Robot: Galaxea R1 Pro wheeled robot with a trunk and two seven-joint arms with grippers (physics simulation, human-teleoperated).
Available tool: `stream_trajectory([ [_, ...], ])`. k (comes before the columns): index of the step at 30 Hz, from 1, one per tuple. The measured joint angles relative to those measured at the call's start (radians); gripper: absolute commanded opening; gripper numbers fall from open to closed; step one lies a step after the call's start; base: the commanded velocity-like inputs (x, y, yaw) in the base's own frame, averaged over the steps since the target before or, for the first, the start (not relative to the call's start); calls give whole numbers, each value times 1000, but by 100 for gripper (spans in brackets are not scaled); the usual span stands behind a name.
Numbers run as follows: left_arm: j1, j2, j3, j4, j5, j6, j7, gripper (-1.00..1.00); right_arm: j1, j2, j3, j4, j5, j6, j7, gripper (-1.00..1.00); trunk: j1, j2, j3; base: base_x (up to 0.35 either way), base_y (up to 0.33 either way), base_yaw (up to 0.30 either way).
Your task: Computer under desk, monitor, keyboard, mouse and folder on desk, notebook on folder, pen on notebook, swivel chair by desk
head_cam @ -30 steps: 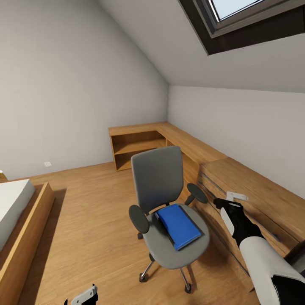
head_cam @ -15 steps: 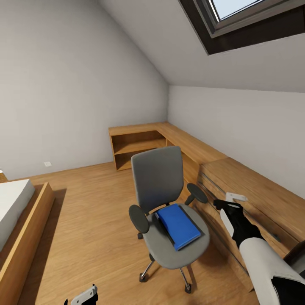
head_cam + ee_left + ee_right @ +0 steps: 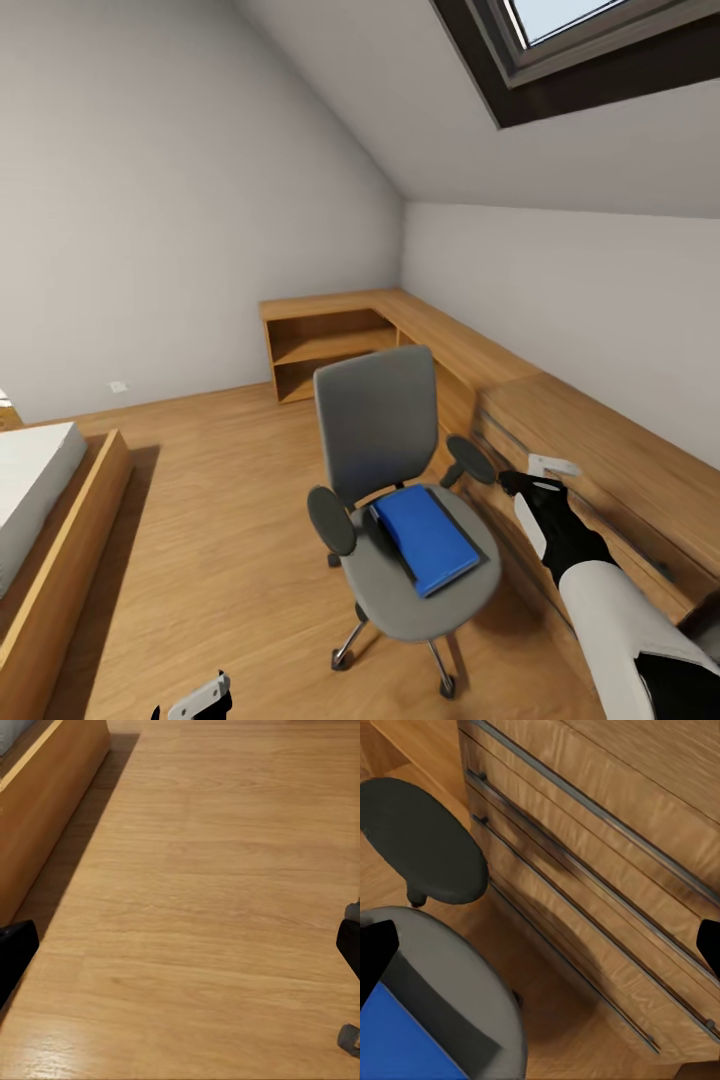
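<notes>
Head view: the swivel chair (image 3: 400, 500) stands on the wooden floor (image 3: 210, 500) beside the low wood drawer unit (image 3: 600, 470). The folder (image 3: 425, 537) lies flat on the seat, toward its back edge. The right gripper (image 3: 530, 478) hangs between the chair's armrest and the drawer unit; its opening cannot be judged here.

Left wrist view: the left gripper (image 3: 180, 945) is spread wide above bare floor, near the bed frame (image 3: 45, 810).

Right wrist view: the right gripper's fingers are spread wide, holding nothing, over the armrest (image 3: 424, 840) and drawer fronts.

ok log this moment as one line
folder: flat on chair seat | right gripper: open, empty, between chair and wooden drawers | left gripper: open, low over floor
</notes>
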Motion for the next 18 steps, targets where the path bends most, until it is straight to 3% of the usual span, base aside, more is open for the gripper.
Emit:
stream_trajectory([
  [7, 0, -1, -2, 0, -2, 1, -1, 100, 0, 2, 0, 0, 0, 1, 0, 100, 0, 0, 0, 120, 0, 201],
  [18, 0, -13, -6, -3, -3, 1, -2, 100, 0, 1, 0, -1, 0, 3, 1, 100, 0, 0, 0, 6, 0, 19],
])
